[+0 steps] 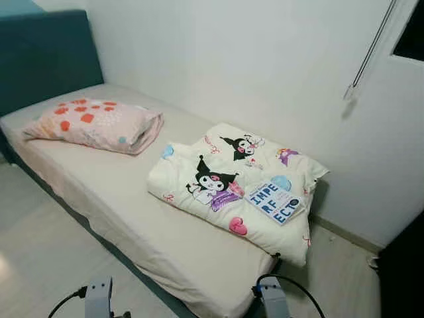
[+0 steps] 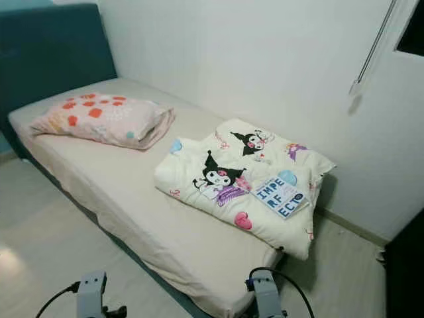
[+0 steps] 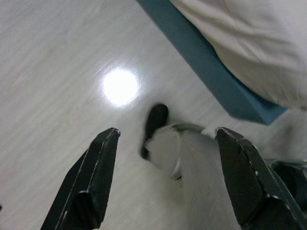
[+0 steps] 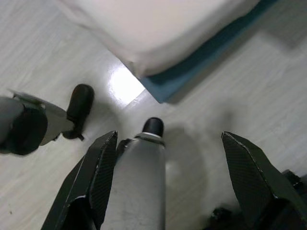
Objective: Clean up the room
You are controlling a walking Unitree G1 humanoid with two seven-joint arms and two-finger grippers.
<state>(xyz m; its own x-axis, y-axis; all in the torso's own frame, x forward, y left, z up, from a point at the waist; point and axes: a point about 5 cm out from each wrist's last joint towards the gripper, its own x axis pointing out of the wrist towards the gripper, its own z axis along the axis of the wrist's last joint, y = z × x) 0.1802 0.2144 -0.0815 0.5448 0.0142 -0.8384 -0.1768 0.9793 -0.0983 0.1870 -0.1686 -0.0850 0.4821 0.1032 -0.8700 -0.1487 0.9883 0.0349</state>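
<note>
A low bed (image 1: 112, 192) with a cream sheet and a teal frame stands before me against the white wall. A pink pillow (image 1: 93, 124) with red shapes lies near the teal headboard (image 1: 46, 56). A folded cream blanket (image 1: 232, 185) with cartoon prints sits toward the foot, and a blue-and-white book (image 1: 273, 201) lies on top of it. Both arms hang low at the picture's bottom edge. My left gripper (image 3: 165, 187) is open over the floor. My right gripper (image 4: 175, 184) is open too, above my own leg and foot.
Pale wood floor (image 1: 33, 252) runs along the bed's near side. The bed's teal corner (image 4: 163, 91) is close to my right leg. A blind cord (image 1: 361, 66) hangs on the wall at right, and a dark piece of furniture (image 1: 404, 271) stands at the far right.
</note>
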